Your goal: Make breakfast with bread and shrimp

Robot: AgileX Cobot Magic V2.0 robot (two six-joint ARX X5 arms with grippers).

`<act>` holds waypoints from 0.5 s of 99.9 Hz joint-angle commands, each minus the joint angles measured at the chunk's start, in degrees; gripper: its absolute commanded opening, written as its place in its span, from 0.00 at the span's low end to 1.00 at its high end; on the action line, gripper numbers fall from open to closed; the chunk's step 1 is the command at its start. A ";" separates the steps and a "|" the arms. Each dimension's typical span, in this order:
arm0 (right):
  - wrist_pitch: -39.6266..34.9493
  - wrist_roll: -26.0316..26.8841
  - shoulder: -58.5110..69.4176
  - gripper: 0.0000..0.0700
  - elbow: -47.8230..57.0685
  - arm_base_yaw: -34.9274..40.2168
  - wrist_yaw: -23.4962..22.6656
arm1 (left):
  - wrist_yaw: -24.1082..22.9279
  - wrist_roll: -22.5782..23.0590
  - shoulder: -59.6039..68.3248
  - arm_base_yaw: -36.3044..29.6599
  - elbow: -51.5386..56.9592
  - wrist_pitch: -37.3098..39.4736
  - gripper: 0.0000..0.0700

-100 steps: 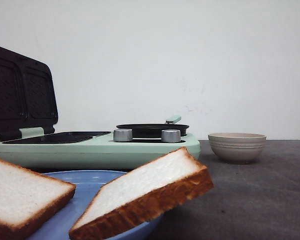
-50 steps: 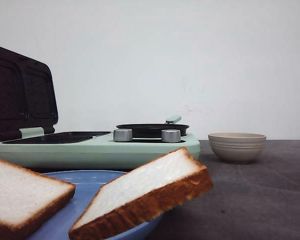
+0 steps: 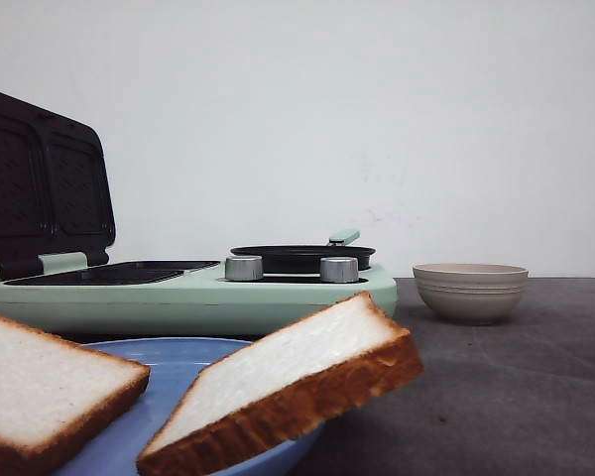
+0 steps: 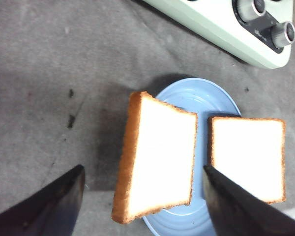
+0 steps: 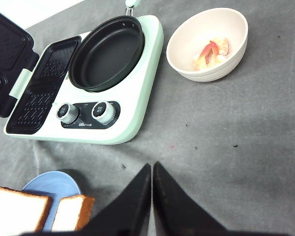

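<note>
Two thick slices of white bread lie on a blue plate (image 3: 178, 362). One slice (image 3: 283, 382) overhangs the plate's rim; the other (image 3: 40, 387) lies at the left. In the left wrist view the overhanging slice (image 4: 157, 162) lies between the wide-open fingers of my left gripper (image 4: 142, 196), which hovers above it; the second slice (image 4: 248, 157) is beside it. Pinkish-orange shrimp (image 5: 211, 53) lie in a beige ribbed bowl (image 5: 187, 54), also in the front view (image 3: 470, 291). My right gripper (image 5: 152, 167) is shut and empty above bare table.
A mint-green breakfast maker (image 3: 193, 293) stands behind the plate, its sandwich-press lid (image 3: 40, 188) open, a black round pan (image 5: 107, 53) on its right half and two silver knobs (image 5: 83, 113) at the front. Grey table (image 5: 236, 147) lies between it and the bowl.
</note>
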 commanded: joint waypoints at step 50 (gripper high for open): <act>1.22 -0.59 0.20 0.00 1.07 0.13 -0.63 | -0.26 -2.95 2.99 -2.49 1.03 -3.23 0.61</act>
